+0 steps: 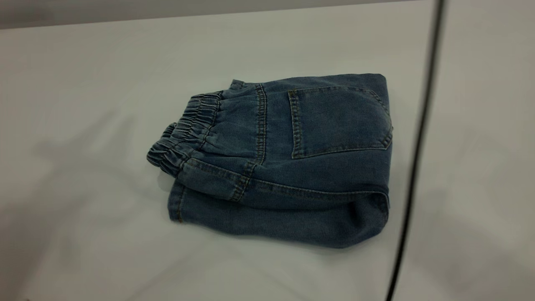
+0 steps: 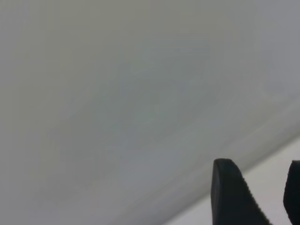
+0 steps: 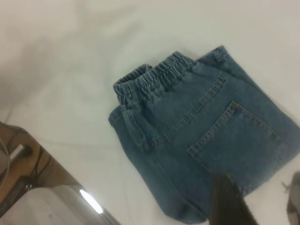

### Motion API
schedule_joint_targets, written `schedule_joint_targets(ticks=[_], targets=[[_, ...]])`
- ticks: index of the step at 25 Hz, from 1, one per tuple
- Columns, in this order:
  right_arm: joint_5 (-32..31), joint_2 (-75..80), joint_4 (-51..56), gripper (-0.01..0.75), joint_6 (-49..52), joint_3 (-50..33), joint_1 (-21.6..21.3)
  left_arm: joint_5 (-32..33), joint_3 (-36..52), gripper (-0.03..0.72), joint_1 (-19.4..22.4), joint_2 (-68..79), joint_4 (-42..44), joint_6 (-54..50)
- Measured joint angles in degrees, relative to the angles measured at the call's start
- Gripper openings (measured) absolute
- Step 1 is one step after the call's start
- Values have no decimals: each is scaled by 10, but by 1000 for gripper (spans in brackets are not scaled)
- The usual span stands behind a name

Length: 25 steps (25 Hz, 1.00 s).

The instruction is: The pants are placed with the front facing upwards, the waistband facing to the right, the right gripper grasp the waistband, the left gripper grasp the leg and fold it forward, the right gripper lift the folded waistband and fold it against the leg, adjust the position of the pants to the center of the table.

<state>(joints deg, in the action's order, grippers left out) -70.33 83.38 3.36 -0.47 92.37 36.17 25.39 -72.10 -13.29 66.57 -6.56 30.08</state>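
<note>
1. First, note that the pants (image 1: 292,163) lie folded on the table (image 1: 83,104), waistband (image 1: 184,133) over the leg, with a dark cable hanging across the exterior view.
2. Right gripper (image 3: 262,201): fingers spread, empty, above the back pocket (image 3: 239,145).
3. Left gripper (image 2: 258,197): fingers apart, away from the pants.
4. Leave the bundle flat where it lies.

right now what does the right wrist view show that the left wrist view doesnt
Only the right wrist view shows the pants, folded with a back pocket up and the waistband exposed, plus cables and equipment past the table's edge. Only the left wrist view shows the left gripper, open and holding nothing. Both share the bare white table and dark fingertips at the frame edge.
</note>
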Motion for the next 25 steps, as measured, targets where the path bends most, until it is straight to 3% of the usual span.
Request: schedule_joint_targets(ticks=[8,13,25], targets=[[2,-193,-21,239,0,-155,0,200,2,288,0,-93,-47,-21],[3,-339,-64,239,5,-285,0,299,53,288,0,-179,-72,-64],[35,-738,-63,239,68,-536,-1,356,243,288,0,-463,-73,-136]])
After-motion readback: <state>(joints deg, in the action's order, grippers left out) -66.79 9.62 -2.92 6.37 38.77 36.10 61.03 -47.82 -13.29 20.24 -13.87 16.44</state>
